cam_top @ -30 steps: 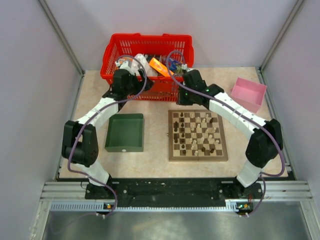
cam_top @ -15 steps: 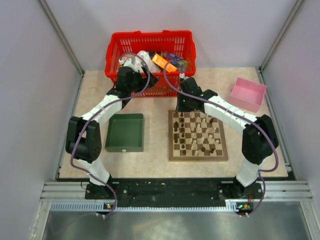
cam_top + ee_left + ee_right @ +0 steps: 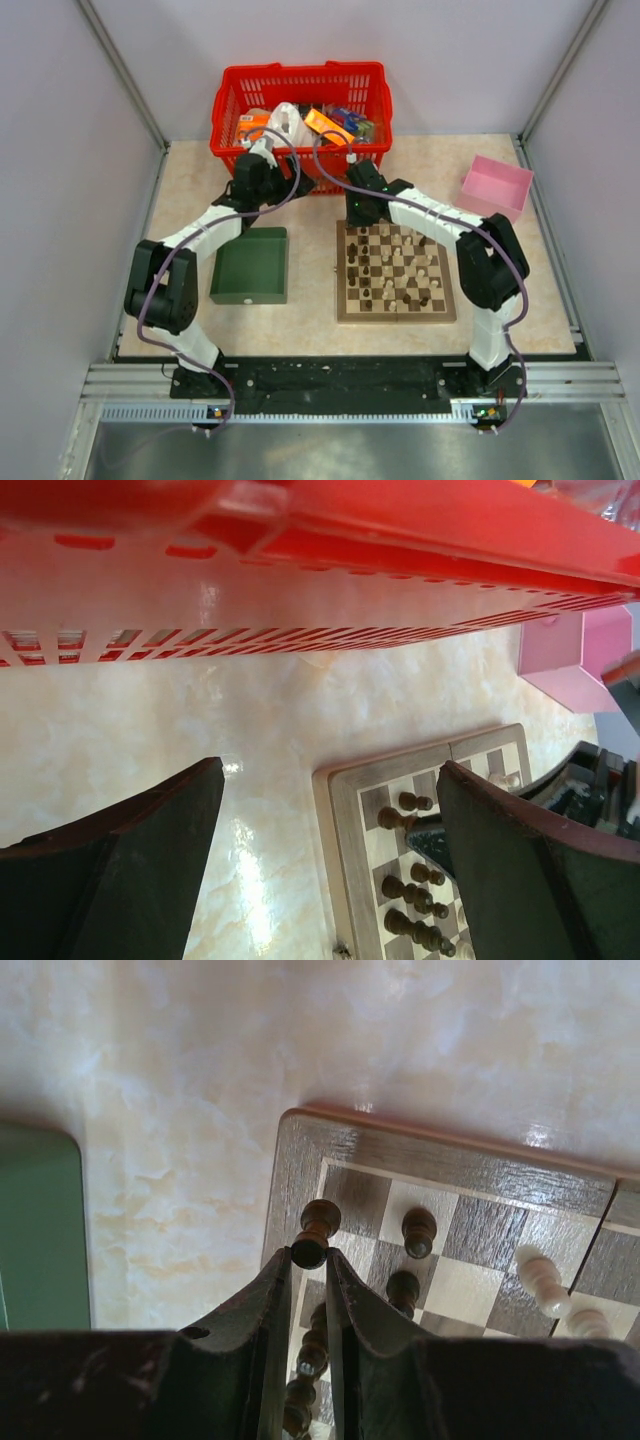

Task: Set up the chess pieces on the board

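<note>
Clearly the left side has little part in the coming move: beyond the green tray [image 3: 248, 265], the left hand [image 3: 330, 780] hangs wide and empty above bare desk [image 3: 190, 165], just in front of the red basket [image 3: 300, 74] and short of the board's [image 3: 430, 1150] far left corner. Next to it, the right hand [image 3: 308, 1258] is the nearer one and sits right at that corner, its fingers drawn narrow and apparently pinching the head of a dark piece [image 3: 317, 1222]. The piece points out beyond the fingertips, its long axis roughly in line with them, its foot over the corner square. It stands about as upright as the two dark pieces [image 3: 418, 1232] to its right. Placing it looks to depend on this square being straight below. It is hard to tell whether its foot touches the wood. More dark pieces are half covered behind the fingers. Further right, a pale piece [image 3: 540, 1280] stands upright. From above, the mixed pieces mid-board are too small to tell apart, and a pink box [image 3: 497, 187] sits well off by the desk's right edge.
</note>
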Tool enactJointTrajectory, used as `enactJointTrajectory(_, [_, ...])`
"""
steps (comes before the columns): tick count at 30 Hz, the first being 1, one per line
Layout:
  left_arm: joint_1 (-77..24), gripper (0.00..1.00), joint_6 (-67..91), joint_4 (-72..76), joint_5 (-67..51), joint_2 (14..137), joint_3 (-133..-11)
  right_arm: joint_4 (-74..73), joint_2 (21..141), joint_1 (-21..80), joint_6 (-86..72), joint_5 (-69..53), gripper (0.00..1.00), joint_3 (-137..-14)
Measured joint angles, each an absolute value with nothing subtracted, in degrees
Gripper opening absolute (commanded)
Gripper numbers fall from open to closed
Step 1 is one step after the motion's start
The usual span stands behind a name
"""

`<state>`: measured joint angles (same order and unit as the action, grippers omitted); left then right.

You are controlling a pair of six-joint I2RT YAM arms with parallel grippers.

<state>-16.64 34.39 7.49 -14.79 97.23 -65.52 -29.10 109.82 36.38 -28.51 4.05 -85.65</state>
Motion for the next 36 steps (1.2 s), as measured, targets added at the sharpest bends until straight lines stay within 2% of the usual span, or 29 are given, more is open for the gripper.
enactJointTrajectory(9, [-16.6, 0.93, 33.3, 7.3, -14.7, 91.7, -64.0, -29.1, 111.3, 36.4, -28.2, 5.7, 0.18, -86.4])
enactJointTrajectory(21, [-16.6, 0.93, 32.6, 6.9, -14.5, 90.3, -62.1, -29.2, 112.8, 36.4, -28.1, 5.9, 0.21, -86.4])
enactJointTrajectory(31, [-16.6, 0.93, 32.4, 6.8, -14.3, 89.0, -61.8, -30.4, 113.1, 36.4, -28.1, 5.9, 0.41, -86.4])
enactJointTrajectory(36, [-16.6, 0.93, 31.9, 6.2, -14.2, 88.6, -61.8, -32.2, 113.1, 36.4, -27.6, 5.9, 0.61, -88.3])
